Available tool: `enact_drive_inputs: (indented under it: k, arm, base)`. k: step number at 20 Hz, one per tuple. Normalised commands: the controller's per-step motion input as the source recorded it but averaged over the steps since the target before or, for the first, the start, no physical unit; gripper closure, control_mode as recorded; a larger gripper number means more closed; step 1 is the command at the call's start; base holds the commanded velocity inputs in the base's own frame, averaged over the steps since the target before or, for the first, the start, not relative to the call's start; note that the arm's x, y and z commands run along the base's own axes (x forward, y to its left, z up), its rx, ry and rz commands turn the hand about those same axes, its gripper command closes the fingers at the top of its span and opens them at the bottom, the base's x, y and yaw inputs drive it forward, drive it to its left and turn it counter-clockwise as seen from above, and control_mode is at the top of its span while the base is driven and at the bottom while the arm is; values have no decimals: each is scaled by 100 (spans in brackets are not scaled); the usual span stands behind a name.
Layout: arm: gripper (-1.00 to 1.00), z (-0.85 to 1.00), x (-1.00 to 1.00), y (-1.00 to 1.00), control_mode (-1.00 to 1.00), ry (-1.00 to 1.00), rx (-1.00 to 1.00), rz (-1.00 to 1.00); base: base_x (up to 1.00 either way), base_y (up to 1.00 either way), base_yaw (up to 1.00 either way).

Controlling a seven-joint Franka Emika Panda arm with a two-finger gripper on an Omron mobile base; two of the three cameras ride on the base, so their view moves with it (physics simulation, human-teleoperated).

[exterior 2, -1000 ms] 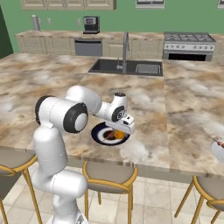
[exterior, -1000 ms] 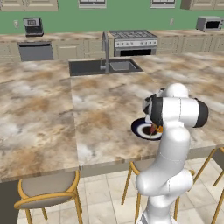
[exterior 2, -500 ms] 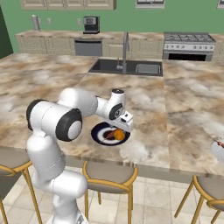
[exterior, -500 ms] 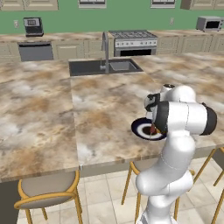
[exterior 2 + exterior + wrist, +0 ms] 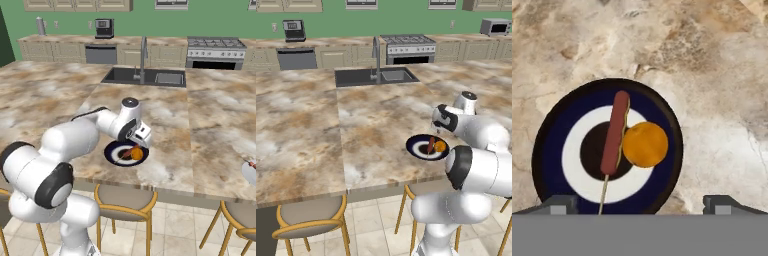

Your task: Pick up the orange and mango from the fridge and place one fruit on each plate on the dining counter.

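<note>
The orange [image 5: 645, 144] lies on the black-rimmed plate [image 5: 552, 130] with the white ring, touching a sausage on a thin skewer [image 5: 614, 132]. The plate [image 5: 416, 149] stands near the front edge of the marbled dining counter [image 5: 371, 125]. My gripper [image 5: 643, 204] hangs open just above the plate's near side, with nothing between its fingers. In the base views the gripper [image 5: 140, 139] hovers at the plate's [image 5: 116, 156] back edge, beside the orange [image 5: 137, 153]. The plain white plate [image 5: 248, 171] peeks in at the far right. Mango and fridge are out of view.
A sink [image 5: 376, 76] with a tall faucet is set into the counter behind the plate. Stools [image 5: 125, 197] stand along the counter's front edge. Stove [image 5: 407, 47], dishwasher and microwave [image 5: 496, 26] line the back wall.
My gripper has risen a little off the plate and the elbow has swung outward. The orange stays where it was on the plate.
</note>
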Motion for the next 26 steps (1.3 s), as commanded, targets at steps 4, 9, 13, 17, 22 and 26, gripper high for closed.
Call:
enact_drive_inputs:
  k: [4, 9, 13, 17, 22, 26]
  arm:
    - [-100, 77, -83, 0, -100, -23, -3, 0]
    - [-100, 55, -92, 31, -100, -19, -11, 0]
    - [-100, 44, -82, 54, -100, -16, -18, 0]
    - [-100, 43, -83, 50, -100, -20, -22, 2]
    - [-100, 55, -77, 28, -100, -23, -18, 4]
    - [-100, 39, -83, 12, -100, -14, -5, 10]
  base:
    - [0, 0, 0]
    - [0, 0, 0]
    - [0, 0, 0]
    - [0, 0, 0]
    - [0, 0, 0]
    - [0, 0, 0]
